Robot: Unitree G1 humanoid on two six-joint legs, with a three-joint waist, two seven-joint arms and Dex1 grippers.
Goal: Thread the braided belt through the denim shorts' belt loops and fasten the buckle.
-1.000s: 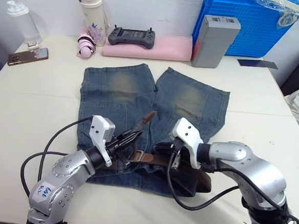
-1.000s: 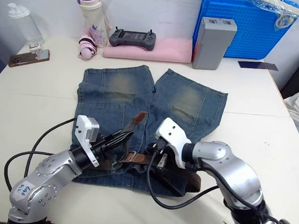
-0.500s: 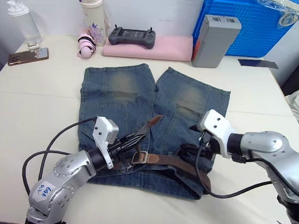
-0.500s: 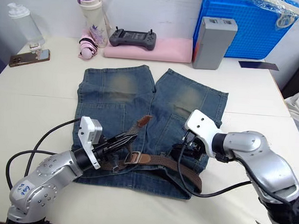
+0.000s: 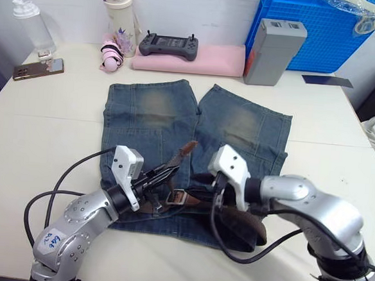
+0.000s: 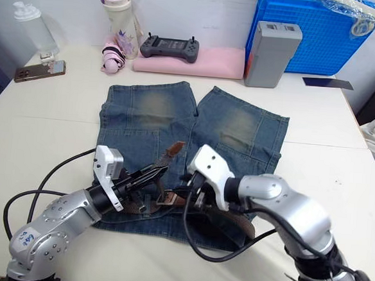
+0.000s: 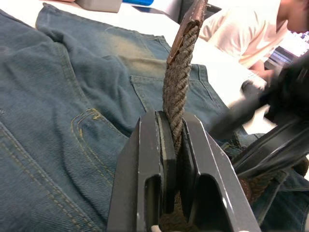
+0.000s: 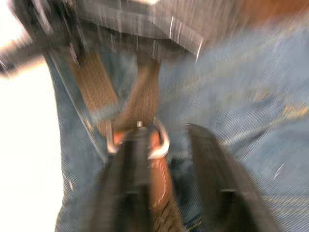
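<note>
My left pincer (image 7: 175, 145) grips the dark-brown braided belt (image 7: 177, 87) near its tan tip, above the faded blue denim shorts (image 5: 151, 112); my right pincer (image 8: 166, 159) stands open over the silver metal buckle (image 8: 137, 140).

Right wrist view smeared: buckle (image 8: 139, 137) hazy; belt loops indistinguishable (waistband behind arms).

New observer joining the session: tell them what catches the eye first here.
The left gripper pinches the braided belt, its tan tip sticking up over the denim shorts spread mid-table. Beside it, the right gripper hangs open over the buckle at the waistband. A blue crate stands behind.
</note>
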